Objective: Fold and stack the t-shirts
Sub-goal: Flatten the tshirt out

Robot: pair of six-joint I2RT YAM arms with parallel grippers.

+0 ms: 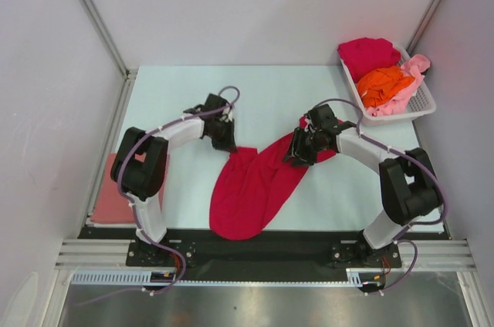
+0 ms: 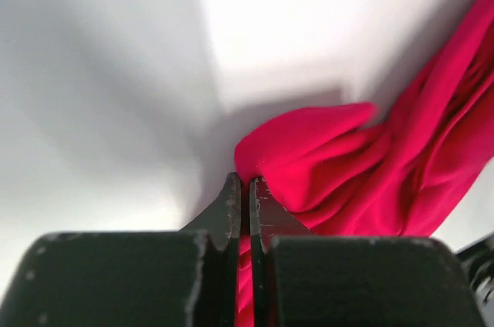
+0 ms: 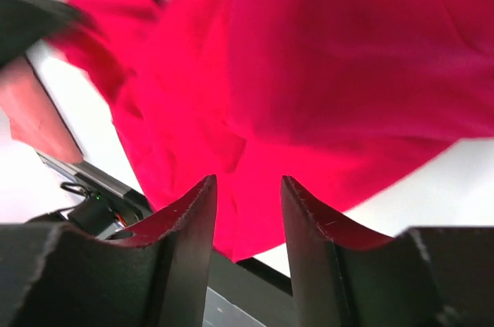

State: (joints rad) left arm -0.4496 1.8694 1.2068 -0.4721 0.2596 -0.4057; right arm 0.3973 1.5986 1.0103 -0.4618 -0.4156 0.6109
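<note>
A crimson red t-shirt (image 1: 251,192) lies crumpled across the middle of the table, its lower end reaching the front edge. My left gripper (image 1: 229,146) is at the shirt's upper left corner. In the left wrist view that gripper (image 2: 247,180) is shut on a fold of the red cloth (image 2: 347,165), which shows between the jaws. My right gripper (image 1: 296,157) hangs over the shirt's upper right part. The right wrist view shows it (image 3: 248,180) open, with nothing between the fingers and the red cloth (image 3: 309,72) beyond them.
A white slotted basket (image 1: 394,117) at the back right holds a crimson shirt (image 1: 367,53), an orange one (image 1: 384,84) and a light pink one (image 1: 413,72). A folded salmon pink shirt (image 1: 112,196) lies at the table's left edge. A black rail (image 1: 255,246) runs along the front.
</note>
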